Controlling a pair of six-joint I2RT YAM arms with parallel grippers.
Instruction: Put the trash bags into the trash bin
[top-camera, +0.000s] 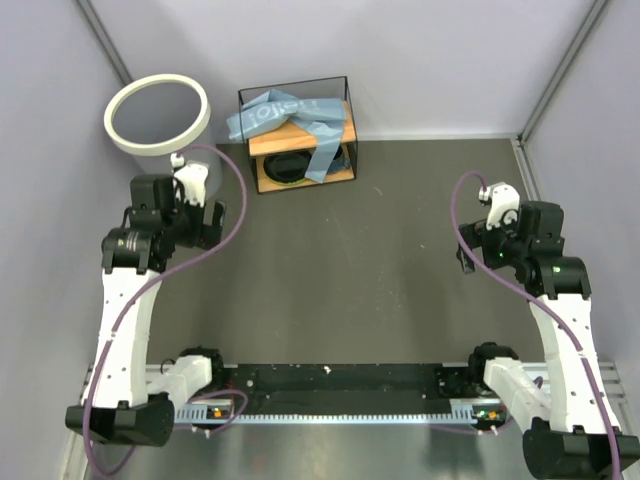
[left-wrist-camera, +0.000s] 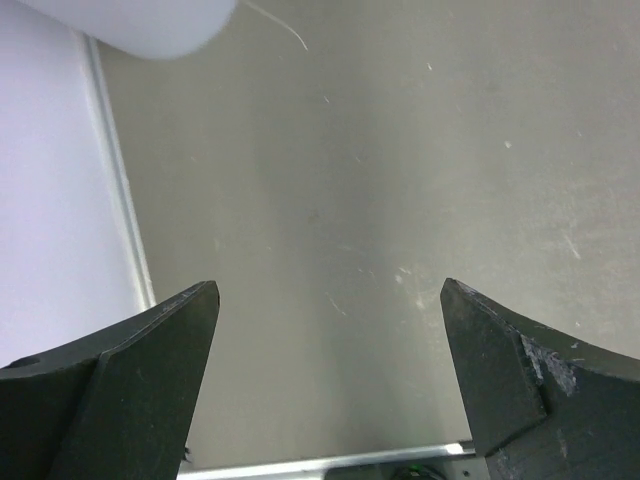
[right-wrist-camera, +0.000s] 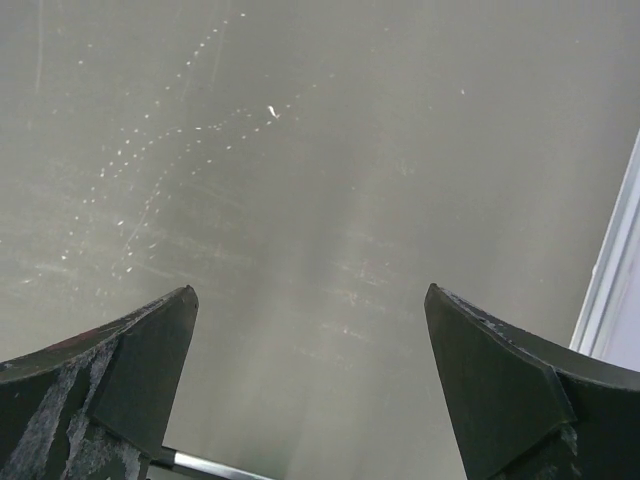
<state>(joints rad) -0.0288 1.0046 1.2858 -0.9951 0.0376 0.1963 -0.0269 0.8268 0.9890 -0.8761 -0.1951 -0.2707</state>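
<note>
Item count:

- Counter: one.
- Shelf: one, with a black wire frame and two wooden boards.
- Trash bin: one, left of the shelf, fitted with one white ring rim.
- Trash bags: light-blue film lies on the shelf's top board and hangs down its front. It cannot be resolved whether this is one bag or two.
- Dark bowl: one visible, on the shelf's lower board.
- Arms: two, the left arm and the right arm, both nearer than the shelf.
- Fingers: two per arm, four in total, as left fingers and right fingers.
</note>
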